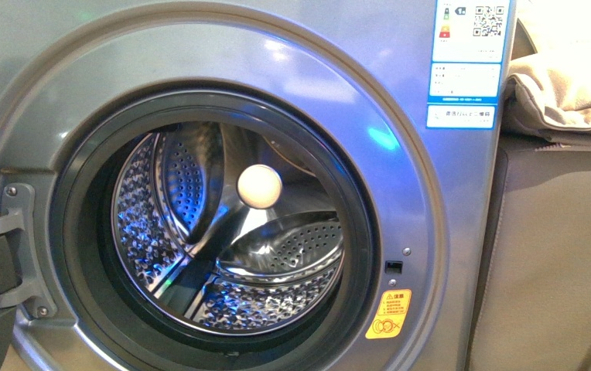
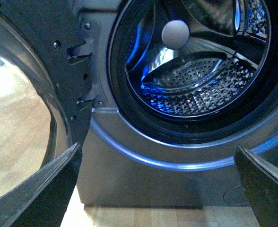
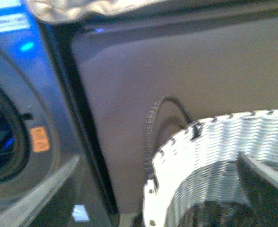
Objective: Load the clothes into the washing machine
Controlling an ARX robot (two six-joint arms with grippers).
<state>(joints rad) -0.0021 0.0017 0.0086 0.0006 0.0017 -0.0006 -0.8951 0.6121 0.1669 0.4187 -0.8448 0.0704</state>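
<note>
This looks like a laundry corner in a home. A silver-grey front-loading washing machine (image 1: 401, 93) fills most of the front view, with blue-white labels (image 1: 466, 58) at the upper right and a yellow warning sticker (image 1: 388, 314) lower down. Cream folded fabric (image 1: 567, 89) lies on a grey-brown unit (image 1: 563, 255) at the right edge. The right wrist view shows a white woven basket (image 3: 214, 156) (somewhat blurred), and the floor (image 2: 153, 216) is light wood.
</note>
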